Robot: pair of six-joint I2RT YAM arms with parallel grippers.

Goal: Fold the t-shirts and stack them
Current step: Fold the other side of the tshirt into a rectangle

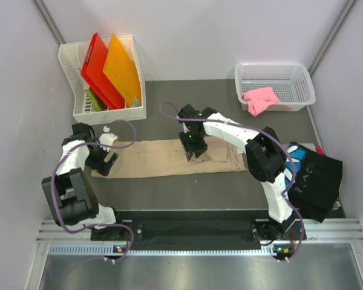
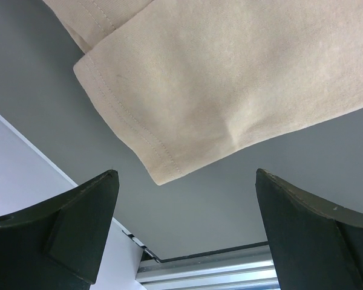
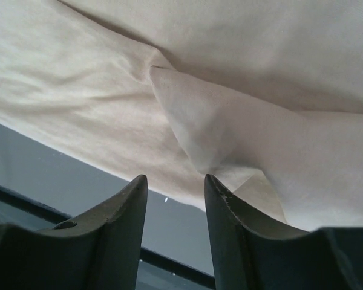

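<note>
- The tan t-shirt (image 1: 163, 158) lies as a long folded strip across the middle of the table (image 1: 187, 187), parallel to its near edge.
- The left gripper (image 2: 184, 175) hangs wide open and empty over the strip's left hem corner.
- The right gripper (image 3: 175, 178), its jaws narrowed to a slim gap, sits at mid-strip. A raised pucker of cloth meets its tips, and I cannot tell whether it is pinched.
- To fold well, each hold should likely catch every layer, with the edges brought level.
- The black t-shirt (image 1: 317, 178) lies at the right edge.

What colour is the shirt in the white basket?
Pink. The shirt shows best in the top view.
</note>
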